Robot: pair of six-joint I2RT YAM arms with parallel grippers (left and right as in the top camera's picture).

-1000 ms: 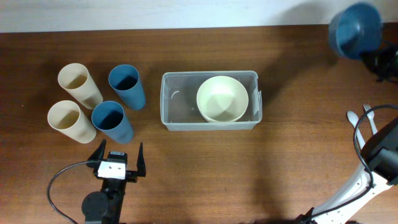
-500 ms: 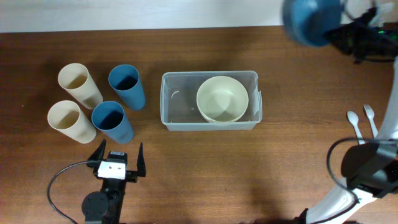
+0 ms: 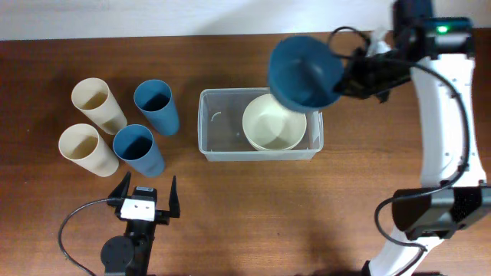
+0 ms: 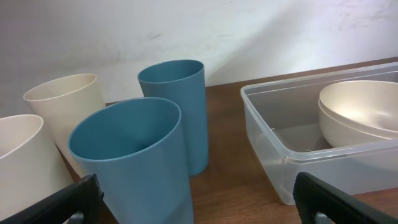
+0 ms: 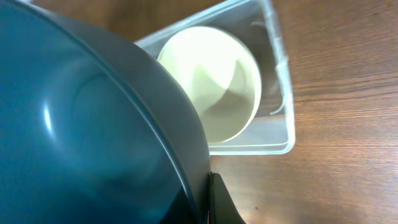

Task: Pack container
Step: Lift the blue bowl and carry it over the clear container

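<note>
At centre, container point(image 3: 221, 135) sits mouth up; long axis left-right.

A dark blue bowl point(image 3: 305, 73), upper centre, a cream bowl point(image 3: 274, 121) in the translucent clear container point(image 3: 220, 132), and two cream cups point(image 3: 98, 105) and two blue cups point(image 3: 156, 107) at left showed against the brown wood-grain table point(image 3: 245, 207).

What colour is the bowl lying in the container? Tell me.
The bowl is cream, clearest in the overhead view.

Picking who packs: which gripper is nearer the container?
Right. The right gripper, holding the blue bowl, hovers by the container at its far right corner; the left gripper sits open off its front left.
</note>
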